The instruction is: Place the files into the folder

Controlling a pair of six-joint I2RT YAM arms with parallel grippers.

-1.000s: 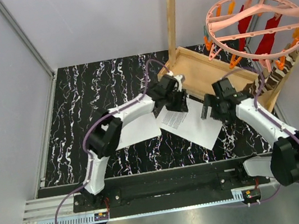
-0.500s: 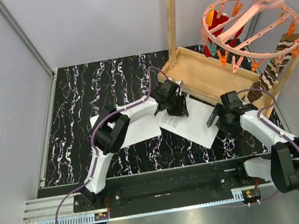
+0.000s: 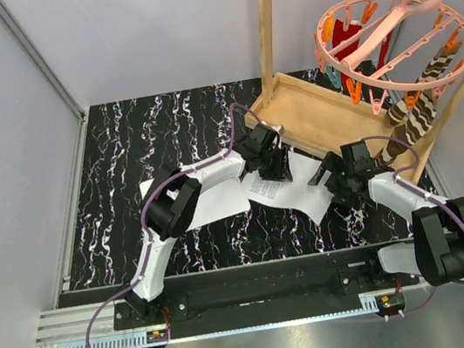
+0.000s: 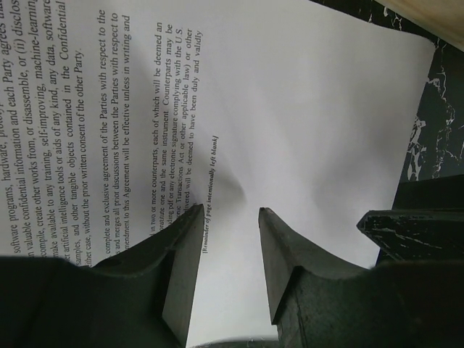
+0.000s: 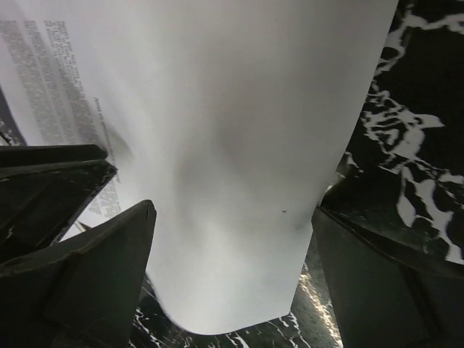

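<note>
A printed paper sheet (image 3: 291,184) lies on the black marbled table, its text block towards the left. My left gripper (image 3: 273,167) is part shut, its tips down on the sheet's text end; the left wrist view (image 4: 230,217) shows the sheet (image 4: 312,109) between and beyond the fingers. My right gripper (image 3: 334,182) is wide open at the sheet's right end. In the right wrist view (image 5: 232,275) the sheet (image 5: 239,145) bulges up between the two fingers. The white folder board (image 3: 210,204) lies flat under my left arm; its clip is hidden.
A shallow wooden tray (image 3: 329,114) sits just behind the sheet. A wooden rack post (image 3: 266,27) rises at its left corner. A pink peg hanger (image 3: 389,25) with socks hangs over the right arm. Grey walls close the sides.
My right gripper has moved left and down to the sheet's right end, and that end has buckled upward. My left gripper has stayed on the sheet. The peg hanger is swinging.
</note>
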